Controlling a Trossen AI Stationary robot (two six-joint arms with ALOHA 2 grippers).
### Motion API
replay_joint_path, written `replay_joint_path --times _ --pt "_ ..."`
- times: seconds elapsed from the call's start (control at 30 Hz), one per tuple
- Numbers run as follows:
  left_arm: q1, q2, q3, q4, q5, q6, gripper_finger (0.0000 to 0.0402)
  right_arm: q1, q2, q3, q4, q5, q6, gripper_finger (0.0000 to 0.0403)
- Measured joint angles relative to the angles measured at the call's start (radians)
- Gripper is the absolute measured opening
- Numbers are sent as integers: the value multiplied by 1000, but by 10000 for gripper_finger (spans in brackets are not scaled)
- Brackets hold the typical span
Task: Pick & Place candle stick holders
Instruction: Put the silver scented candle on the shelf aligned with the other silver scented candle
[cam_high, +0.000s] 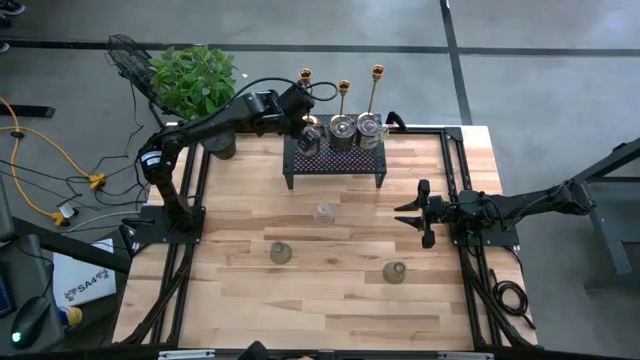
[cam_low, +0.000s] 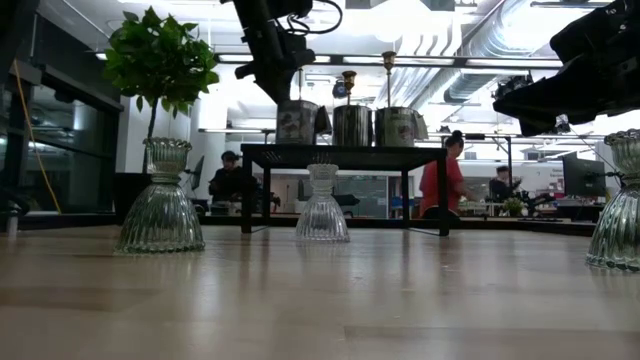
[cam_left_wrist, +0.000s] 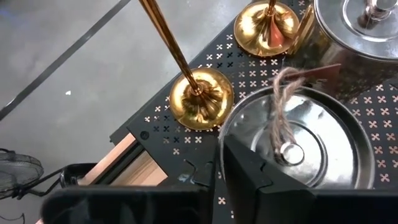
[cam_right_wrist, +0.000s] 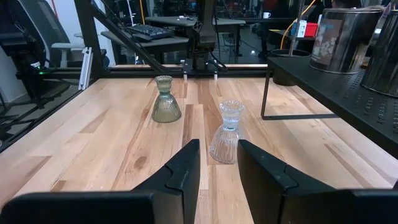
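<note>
3 silver cups (cam_high: 343, 131) on rack (cam_high: 335, 163), left gripper (cam_high: 308, 135) next to 1

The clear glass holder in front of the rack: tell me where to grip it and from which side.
Grip the clear glass holder at its narrow waist, between flared cup and wide ribbed skirt. It stands upright, alone on the table, so come in level from the right claw's side, which already faces it with open fingers.

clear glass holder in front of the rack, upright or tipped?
Upright. The clear glass holder stands on its wide flared base with the narrow cup on top in the low view, apart from the rack.
</note>
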Motion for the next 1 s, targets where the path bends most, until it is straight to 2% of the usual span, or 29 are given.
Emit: replay_joint_path --times 0.33,0.43,0.7,0.87,1.0 --pt "-2 -1 0 32 -25 71 83 0 0 0 0 0 0 99" --pt "-12 -1 0 32 -36 91 85 0 0 0 0 0 0 99" --pt "-58 -26 -1 41 -147 138 86 0 0 0 0 0 0 99" --pt "-88 -64 -1 45 -149 177 83 0 0 0 -1 0 0 99" --pt "-114 -100 -37 57 -117 218 63 0 0 0 0 0 0 99"
